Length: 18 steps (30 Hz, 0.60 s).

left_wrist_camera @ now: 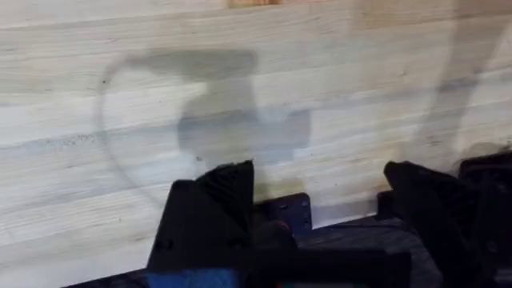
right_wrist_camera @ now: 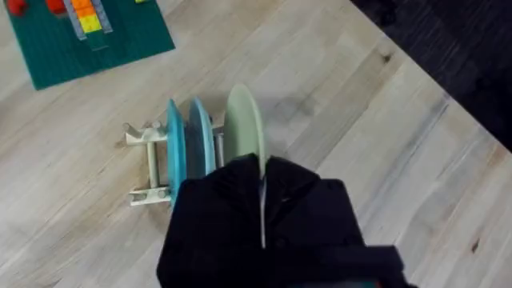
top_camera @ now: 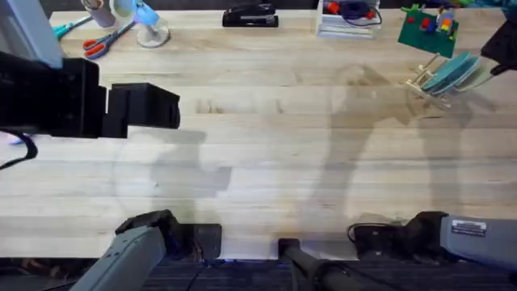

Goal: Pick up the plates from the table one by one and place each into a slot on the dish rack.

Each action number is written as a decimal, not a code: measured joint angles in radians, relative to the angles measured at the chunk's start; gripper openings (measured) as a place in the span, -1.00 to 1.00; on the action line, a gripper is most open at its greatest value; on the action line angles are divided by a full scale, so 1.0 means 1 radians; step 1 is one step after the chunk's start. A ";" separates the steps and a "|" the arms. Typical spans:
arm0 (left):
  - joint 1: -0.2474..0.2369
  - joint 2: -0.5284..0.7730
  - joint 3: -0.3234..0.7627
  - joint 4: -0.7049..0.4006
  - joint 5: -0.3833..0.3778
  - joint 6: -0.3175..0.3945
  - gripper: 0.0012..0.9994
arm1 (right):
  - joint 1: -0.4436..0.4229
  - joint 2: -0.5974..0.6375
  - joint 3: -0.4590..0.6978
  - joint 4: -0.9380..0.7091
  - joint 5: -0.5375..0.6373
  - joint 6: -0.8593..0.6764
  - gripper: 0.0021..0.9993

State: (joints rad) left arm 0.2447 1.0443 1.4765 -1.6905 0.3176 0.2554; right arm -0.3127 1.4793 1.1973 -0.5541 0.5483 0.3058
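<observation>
A: What is happening on the left side?

B: The left gripper (left_wrist_camera: 308, 200) is hanging over bare tabletop (top_camera: 266, 153) with its two black fingers spread apart and nothing between them. In the overhead view that arm is showing large and dark at the left edge, and the planks beside it are lying open all the way across the middle.

A: And along the far edge?

B: Scissors (top_camera: 105, 40) and a stapler (top_camera: 250, 16) are sitting near the back edge, well apart from the open middle. Farther right, the green brick board (top_camera: 428, 31) is lying near the far right corner.

A: Where are the plates?

B: They are standing on edge in the dish rack (right_wrist_camera: 148, 164), just beside the green board. Two light blue plates (right_wrist_camera: 186, 144) are sitting in neighbouring slots, and a pale green plate (right_wrist_camera: 244, 128) is standing upright in the next slot, nearest the right gripper (right_wrist_camera: 262, 200).

A: Is that gripper holding it?

B: Yes, its black fingers are closing on the green plate's rim. The tabletop's right edge is running close behind the rack, so there is little spare room on that side.
</observation>
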 joint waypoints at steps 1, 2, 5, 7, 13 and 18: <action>0.000 0.000 0.000 0.000 0.000 0.000 0.99 | 0.000 0.002 0.000 0.000 -0.001 0.000 -0.95; 0.000 0.000 0.000 0.000 0.000 0.000 0.99 | -0.001 0.004 0.000 0.000 -0.003 0.000 -0.95; 0.000 0.000 0.000 0.000 0.000 0.000 0.99 | -0.005 0.004 0.000 0.001 -0.005 0.000 -0.95; 0.000 0.000 0.000 0.000 0.000 0.000 0.99 | -0.009 0.004 0.000 0.001 -0.007 0.000 -0.95; 0.000 0.000 0.000 0.000 0.000 0.000 0.99 | -0.018 0.005 0.000 0.001 -0.010 0.000 -0.95; 0.000 0.000 0.000 0.000 0.000 0.000 0.99 | -0.020 0.024 0.000 0.027 -0.033 0.000 -0.95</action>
State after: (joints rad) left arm 0.2447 1.0443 1.4765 -1.6904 0.3176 0.2554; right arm -0.3325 1.5030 1.1973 -0.5274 0.5152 0.3058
